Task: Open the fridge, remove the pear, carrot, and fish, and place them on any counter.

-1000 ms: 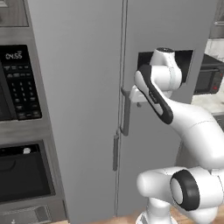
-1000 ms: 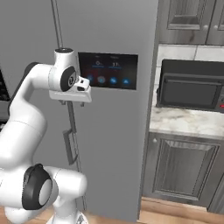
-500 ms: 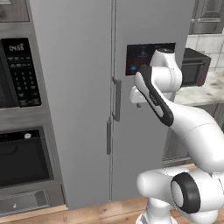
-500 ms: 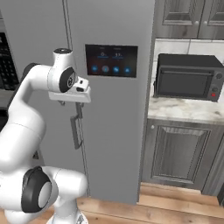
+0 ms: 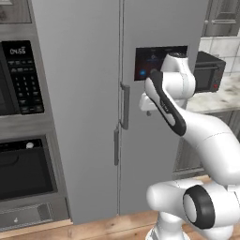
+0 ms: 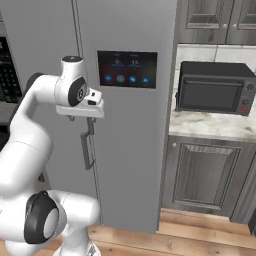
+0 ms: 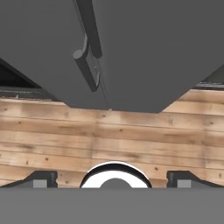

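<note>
The fridge [image 5: 84, 93] stands straight ahead with both grey doors shut; it is also seen as the fridge [image 6: 130, 165] and from above as the fridge [image 7: 153, 43]. Its vertical bar handles [image 5: 125, 105] flank the centre seam, below the black dispenser panel [image 6: 127, 68]. My gripper [image 6: 82, 119] hangs in front of the doors, pointing down at the floor, clear of the handles [image 7: 87, 65]. In the hand view the gripper [image 7: 111, 179] is open with nothing between its tips. The pear, carrot and fish are hidden behind the shut doors. The counter [image 6: 215, 127] lies to the fridge's right.
A black microwave [image 6: 212, 87] sits on the counter, over dark grey cabinets [image 6: 200, 175]. Dark built-in ovens [image 5: 18, 84] fill the wall left of the fridge. Wooden floor [image 7: 131, 135] runs along the front.
Early in the second both base views shifted as I backed a little away from the fridge; since then they hold still. The arm keeps its pose and the gripper stays open.
</note>
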{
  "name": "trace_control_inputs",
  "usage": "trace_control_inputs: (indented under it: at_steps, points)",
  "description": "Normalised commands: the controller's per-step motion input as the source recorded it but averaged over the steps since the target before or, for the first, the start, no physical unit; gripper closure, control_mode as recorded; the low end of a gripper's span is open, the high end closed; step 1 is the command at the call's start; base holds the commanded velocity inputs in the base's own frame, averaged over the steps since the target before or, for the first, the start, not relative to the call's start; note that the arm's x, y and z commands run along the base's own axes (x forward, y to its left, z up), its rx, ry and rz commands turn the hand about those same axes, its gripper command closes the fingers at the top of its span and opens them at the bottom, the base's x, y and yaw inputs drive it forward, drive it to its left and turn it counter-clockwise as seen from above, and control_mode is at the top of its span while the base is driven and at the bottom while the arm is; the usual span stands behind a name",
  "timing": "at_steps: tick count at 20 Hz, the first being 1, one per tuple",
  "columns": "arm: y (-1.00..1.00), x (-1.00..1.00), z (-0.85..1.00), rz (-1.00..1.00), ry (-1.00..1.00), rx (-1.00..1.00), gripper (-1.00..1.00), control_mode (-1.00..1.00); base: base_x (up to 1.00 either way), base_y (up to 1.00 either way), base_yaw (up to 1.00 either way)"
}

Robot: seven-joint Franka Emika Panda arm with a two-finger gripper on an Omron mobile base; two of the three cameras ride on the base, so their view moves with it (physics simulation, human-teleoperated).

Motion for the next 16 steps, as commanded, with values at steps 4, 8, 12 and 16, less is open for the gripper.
trace_control_inputs:
  at_steps: [4, 8, 12, 16]
  points:
    - [0.0, 0.0, 0.0, 0.0, 0.0, 0.0, -1.0, 1.0, 0.0, 0.0, 0.0]
    - [0.0, 0.0, 0.0, 0.0, 0.0, 0.0, -1.0, 1.0, 0.0, 0.0, 0.0]
    - [0.1, 0.0, -0.14, 0.04, -0.2, 0.01, -1.0, -1.0, 0.0, 0.0, 0.0]
    - [0.44, 0.0, -0.14, 0.21, -0.54, 0.0, -1.0, -1.0, 0.0, 0.0, 0.0]
